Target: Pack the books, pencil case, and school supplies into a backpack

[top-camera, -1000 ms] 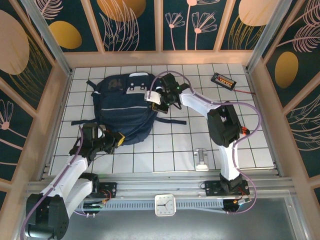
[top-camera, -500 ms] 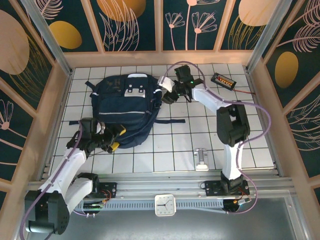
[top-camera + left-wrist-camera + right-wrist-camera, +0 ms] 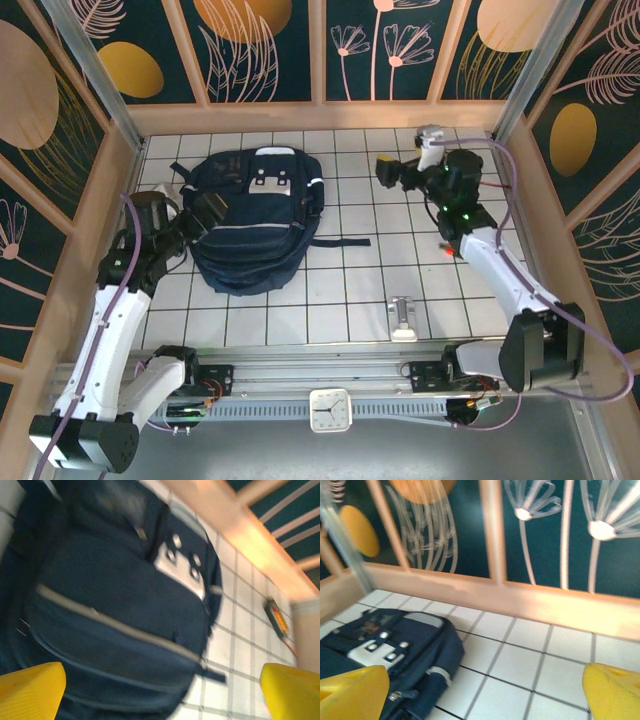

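Large navy fabric backpack (image 3: 255,225) lay front-up on the white tiled table (image 3: 350,290), back-left, with one dark strap (image 3: 340,242) trailing right. Left gripper (image 3: 200,213) hung at its left edge, right gripper (image 3: 393,170) well apart near the back wall. Both were spread wide, gripping nothing (yellow pads (image 3: 30,690) cropped in wrist views). The label on the small black gadget (image 3: 276,617) was too blurred to read, and so was the backpack's faint top mark.

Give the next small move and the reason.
Probably retract both arms to rest. The backpack lies flat and looks zipped, and the left end effector and right end effector are both open and empty, so packing seems finished.
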`<state>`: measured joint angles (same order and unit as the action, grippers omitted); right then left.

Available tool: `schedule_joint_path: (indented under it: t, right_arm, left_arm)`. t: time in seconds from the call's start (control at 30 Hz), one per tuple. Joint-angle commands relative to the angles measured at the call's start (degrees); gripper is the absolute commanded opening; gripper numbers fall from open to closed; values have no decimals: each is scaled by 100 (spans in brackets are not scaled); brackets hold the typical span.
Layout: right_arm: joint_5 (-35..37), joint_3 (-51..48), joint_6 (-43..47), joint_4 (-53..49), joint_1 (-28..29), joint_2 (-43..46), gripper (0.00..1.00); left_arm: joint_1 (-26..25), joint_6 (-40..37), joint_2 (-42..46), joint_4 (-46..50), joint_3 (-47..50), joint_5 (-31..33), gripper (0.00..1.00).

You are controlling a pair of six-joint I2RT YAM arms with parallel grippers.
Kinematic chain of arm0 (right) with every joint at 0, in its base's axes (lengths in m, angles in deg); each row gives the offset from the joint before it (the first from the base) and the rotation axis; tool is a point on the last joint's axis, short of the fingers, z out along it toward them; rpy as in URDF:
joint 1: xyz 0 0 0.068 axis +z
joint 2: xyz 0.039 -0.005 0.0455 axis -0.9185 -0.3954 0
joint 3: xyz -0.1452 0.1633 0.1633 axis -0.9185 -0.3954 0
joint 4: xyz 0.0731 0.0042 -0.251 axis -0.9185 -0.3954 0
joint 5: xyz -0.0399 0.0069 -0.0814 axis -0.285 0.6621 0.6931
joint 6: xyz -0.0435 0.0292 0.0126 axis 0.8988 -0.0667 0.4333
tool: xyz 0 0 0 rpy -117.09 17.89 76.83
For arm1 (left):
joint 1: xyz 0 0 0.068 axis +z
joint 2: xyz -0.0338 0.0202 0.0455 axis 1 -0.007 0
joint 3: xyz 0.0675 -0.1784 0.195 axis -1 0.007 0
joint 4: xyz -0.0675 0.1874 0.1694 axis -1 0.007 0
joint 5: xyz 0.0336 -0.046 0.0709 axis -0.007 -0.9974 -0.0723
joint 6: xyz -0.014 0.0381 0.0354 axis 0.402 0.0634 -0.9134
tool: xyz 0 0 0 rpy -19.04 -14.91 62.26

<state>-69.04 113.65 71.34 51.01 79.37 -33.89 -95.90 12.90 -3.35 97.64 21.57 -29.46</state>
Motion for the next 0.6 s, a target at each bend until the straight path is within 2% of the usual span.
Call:
schedule_joint_path:
  t: [0.0,0.07,0.2,0.37,0.57]
  right_arm:
    - [815,-422,-432,35,-226,428,99]
    - [914,-522,-460,-315,-506,563,99]
    - [1075,-1216,-346,-85,-1112,792,99]
    - [568,-2405,-274,1405,-1692,495,99]
    - [511,-3085,-270,3248,-1747,-720,99]
  left_arm:
    - [15,-835,232,-554,338,1942,99]
    - [11,-938,360,-1022,687,2531,99]
    - [15,-1381,645,-2168,1640,2873,99]
    - [15,-1507,431,-2744,2247,3473,99]
    - [19,-2126,124,-3802,2754,4085,99]
